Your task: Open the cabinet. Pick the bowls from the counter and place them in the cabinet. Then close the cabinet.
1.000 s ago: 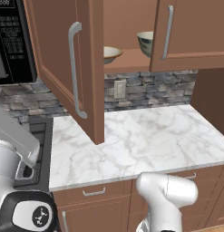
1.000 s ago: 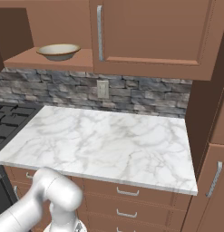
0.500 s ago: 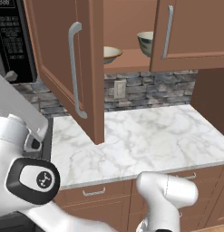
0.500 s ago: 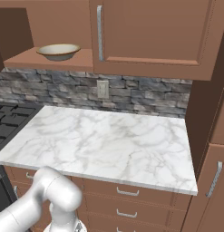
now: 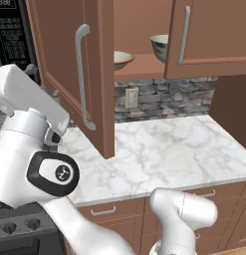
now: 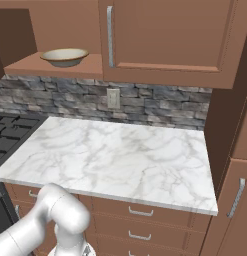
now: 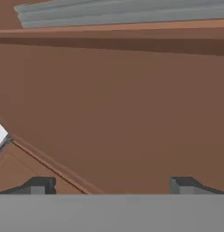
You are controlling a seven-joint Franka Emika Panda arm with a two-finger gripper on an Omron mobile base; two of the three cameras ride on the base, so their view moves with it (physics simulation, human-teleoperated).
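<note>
In the hand view our end effector (image 7: pixel 109 186), fingers spread and empty, faces the open cabinet door (image 5: pixel 69 74), whose upright handle (image 5: pixel 82 74) sits upper left in the left base view.

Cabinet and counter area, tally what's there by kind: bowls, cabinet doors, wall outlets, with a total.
Bowls: 2, cream bowl and grey-green bowl, both on the cabinet shelf
Cabinet doors: 2, left door swung open, right door shut
Wall outlets: 1, outlet
Total: 5
</note>
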